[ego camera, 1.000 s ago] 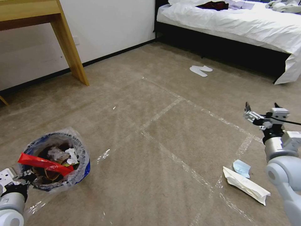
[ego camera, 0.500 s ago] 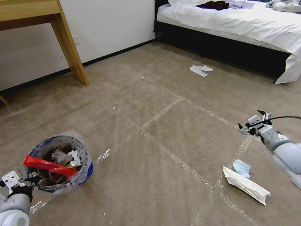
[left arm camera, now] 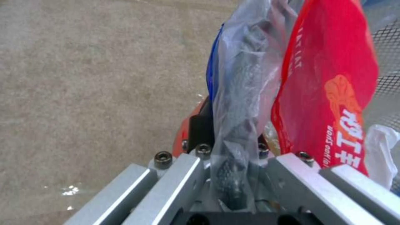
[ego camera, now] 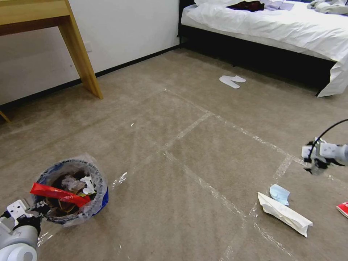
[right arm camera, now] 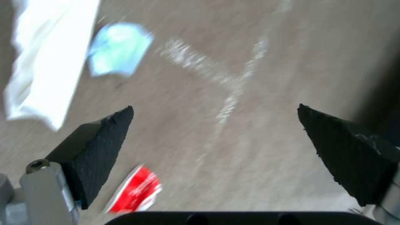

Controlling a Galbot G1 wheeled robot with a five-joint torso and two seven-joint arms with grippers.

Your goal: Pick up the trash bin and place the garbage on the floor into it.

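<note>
The trash bin (ego camera: 95, 195), blue with a crinkly clear liner, is at the lower left in the head view. My left gripper (ego camera: 39, 210) is shut on its near rim. A red wrapper strip (ego camera: 58, 194), tissues and brown paper lie inside. In the left wrist view the jaws (left arm camera: 233, 150) pinch the liner and rim (left arm camera: 239, 93) beside the red wrapper (left arm camera: 329, 87). On the carpet at the right lie a blue mask (ego camera: 279, 194), a white packet (ego camera: 286, 214) and a red-white packet (ego camera: 342, 208). My right gripper (ego camera: 314, 166) hovers open above them, its view showing the mask (right arm camera: 118, 50), white packet (right arm camera: 46, 59) and red-white packet (right arm camera: 135, 190).
A wooden desk leg (ego camera: 81, 58) stands at the back left by the wall. A bed (ego camera: 290, 32) fills the back right, with white slippers (ego camera: 232, 81) on the carpet before it. Tape lines (ego camera: 203, 181) cross the carpet.
My right arm has swung right and down, closer to the litter on the carpet. The bin in my left gripper has shifted slightly nearer and to the right.
</note>
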